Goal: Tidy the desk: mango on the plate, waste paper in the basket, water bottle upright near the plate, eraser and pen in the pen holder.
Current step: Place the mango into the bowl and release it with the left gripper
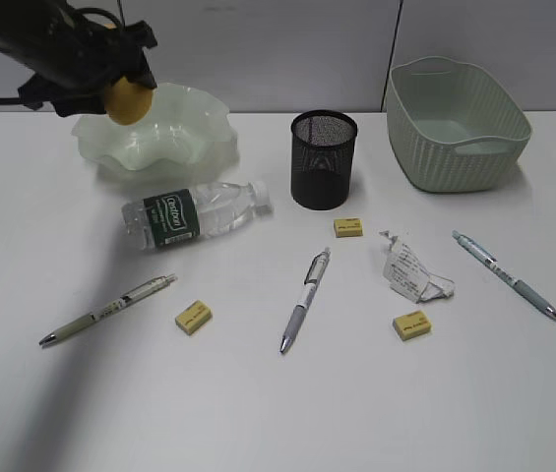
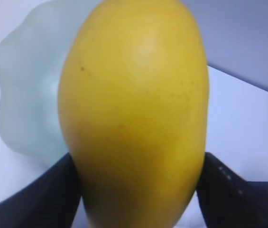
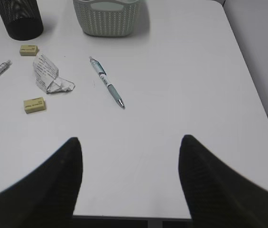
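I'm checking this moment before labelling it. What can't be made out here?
- Left gripper: the mango fills the left wrist view and hides most of the plate.
- Bottle label text: too small, exterior view.
- Paper print: too small, right wrist view.

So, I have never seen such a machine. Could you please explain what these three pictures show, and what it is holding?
It is a robot with two arms, each ending in a two-fingered gripper. One picture looks at the desk from in front; the other two come from cameras on the wrists. The left gripper is shut on a yellow mango and holds it over the wavy green plate. The right gripper is open and holds nothing above the desk. On the desk are a lying water bottle, a black mesh pen holder, a green basket, three pens, three erasers and a crumpled paper.
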Controlling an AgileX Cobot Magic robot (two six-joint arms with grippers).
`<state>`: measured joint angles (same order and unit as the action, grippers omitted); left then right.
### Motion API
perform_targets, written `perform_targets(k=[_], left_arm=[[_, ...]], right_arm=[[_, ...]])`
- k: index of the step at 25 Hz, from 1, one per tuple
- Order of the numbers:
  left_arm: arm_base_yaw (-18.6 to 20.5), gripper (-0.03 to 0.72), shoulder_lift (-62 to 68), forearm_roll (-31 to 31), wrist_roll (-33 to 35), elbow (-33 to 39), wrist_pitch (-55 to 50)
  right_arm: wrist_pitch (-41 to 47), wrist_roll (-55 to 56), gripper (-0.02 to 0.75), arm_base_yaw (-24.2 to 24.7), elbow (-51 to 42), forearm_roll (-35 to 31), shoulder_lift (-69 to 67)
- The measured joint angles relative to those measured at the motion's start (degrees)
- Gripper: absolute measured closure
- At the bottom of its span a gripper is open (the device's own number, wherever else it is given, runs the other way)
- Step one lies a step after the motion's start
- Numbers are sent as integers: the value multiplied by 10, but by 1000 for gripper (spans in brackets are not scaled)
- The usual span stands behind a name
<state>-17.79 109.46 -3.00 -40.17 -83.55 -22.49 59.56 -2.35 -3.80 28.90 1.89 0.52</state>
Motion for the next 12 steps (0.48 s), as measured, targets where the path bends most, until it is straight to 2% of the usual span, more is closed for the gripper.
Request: perform_targets(k=[7, 12], left_arm=[[17, 144, 91, -1, 5, -4, 98], [26, 144, 153, -4, 6, -47, 150]], right_arm=[[0, 0, 232, 0, 0, 0, 0], [0, 0, 232, 0, 0, 0, 0]])
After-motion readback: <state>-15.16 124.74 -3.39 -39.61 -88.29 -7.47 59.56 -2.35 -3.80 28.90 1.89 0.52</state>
